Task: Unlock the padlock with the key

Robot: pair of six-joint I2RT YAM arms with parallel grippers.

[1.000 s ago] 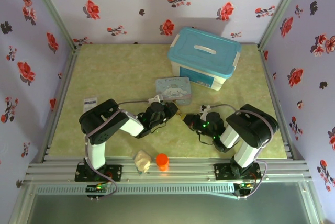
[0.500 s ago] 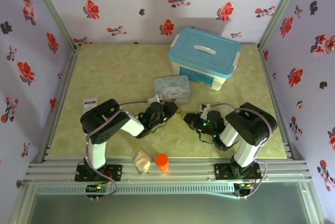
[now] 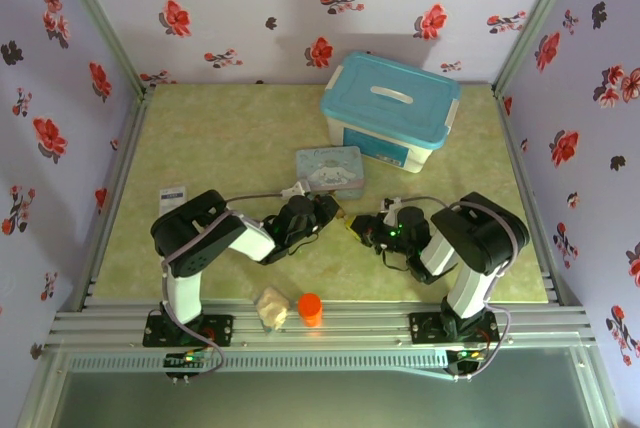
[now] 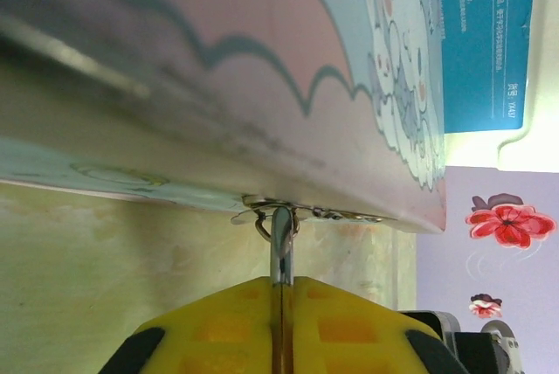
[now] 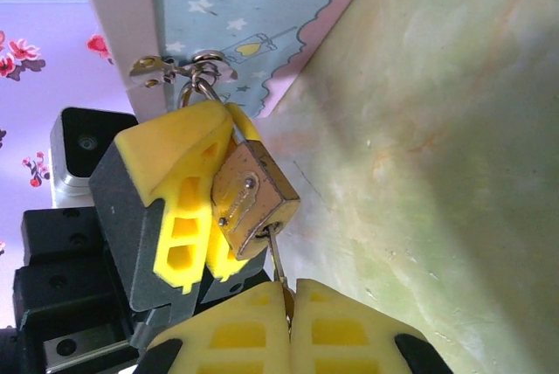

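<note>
Mid-table (image 3: pixel 230 138), just fwd of the pale blue cartoon tin (image 3: pixel 330 170): both arms met tip to tip. L gripper (image 4: pixel 281 291) was clamped narrow on the padlock (image 5: pixel 253 204), yellow fingers (image 5: pixel 175 190) pinched on the brass body. Brass body was held between them, tilted, off the table. Small wire ring (image 5: pixel 205 64) sat at the shackle top, against the tin's edge. R gripper (image 5: pixel 288 300) was closed tight on the key (image 5: pixel 276 259). The key's thin shaft ran from the finger seam up to the padlock's bottom face; tip at the keyhole, depth couldn't tell. Shackle open or latched: couldn't tell. Blue-lidded box (image 3: pixel 390 108) stood behind the tin. Orange cylinder (image 3: pixel 310 308) and a beige lump (image 3: pixel 270 306) lay at the near edge, well apart from the lock.
</note>
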